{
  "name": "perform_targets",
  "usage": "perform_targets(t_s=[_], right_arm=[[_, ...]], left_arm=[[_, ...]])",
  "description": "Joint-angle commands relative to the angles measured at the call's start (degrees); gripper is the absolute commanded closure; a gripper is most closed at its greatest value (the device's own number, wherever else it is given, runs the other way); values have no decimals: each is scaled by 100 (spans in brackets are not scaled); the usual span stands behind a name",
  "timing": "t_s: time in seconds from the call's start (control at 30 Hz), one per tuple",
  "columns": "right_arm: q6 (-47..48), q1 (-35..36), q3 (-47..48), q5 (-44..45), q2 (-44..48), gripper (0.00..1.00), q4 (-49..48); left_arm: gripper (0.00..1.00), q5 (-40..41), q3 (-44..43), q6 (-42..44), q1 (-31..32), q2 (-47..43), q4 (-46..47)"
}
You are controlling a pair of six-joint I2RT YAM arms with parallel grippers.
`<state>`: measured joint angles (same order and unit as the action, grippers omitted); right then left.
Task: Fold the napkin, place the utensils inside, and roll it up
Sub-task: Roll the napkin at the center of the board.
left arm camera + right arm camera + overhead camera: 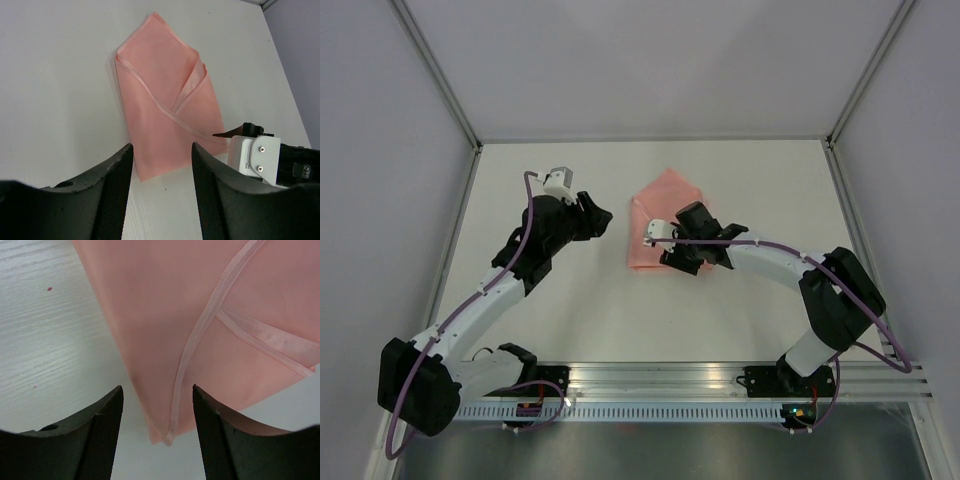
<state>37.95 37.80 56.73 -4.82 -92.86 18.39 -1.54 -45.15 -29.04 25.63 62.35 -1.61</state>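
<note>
The pale pink napkin lies folded on the white table, with hemmed flaps crossing over it. It also shows in the left wrist view and the right wrist view. My right gripper is open and empty, low over the napkin's near right part, with a hemmed corner of the cloth between its open jaws. My left gripper is open and empty, just left of the napkin, with the napkin's near corner ahead of its fingers. No utensils are in view.
Grey walls with metal posts close in the table on the left, right and back. A metal rail carrying both arm bases runs along the near edge. The right wrist's white camera housing shows beside the napkin.
</note>
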Motion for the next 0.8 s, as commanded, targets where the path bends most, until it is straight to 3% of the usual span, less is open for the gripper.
perform_targets(t_s=[0.0,0.77], right_arm=[[-16,166,251,236,-48,36,-152],[151,526,75,447,-689,44,-697]], left_arm=[[44,40,-275,170,21,111,55],[44,-118,-346,144,21,445,134]])
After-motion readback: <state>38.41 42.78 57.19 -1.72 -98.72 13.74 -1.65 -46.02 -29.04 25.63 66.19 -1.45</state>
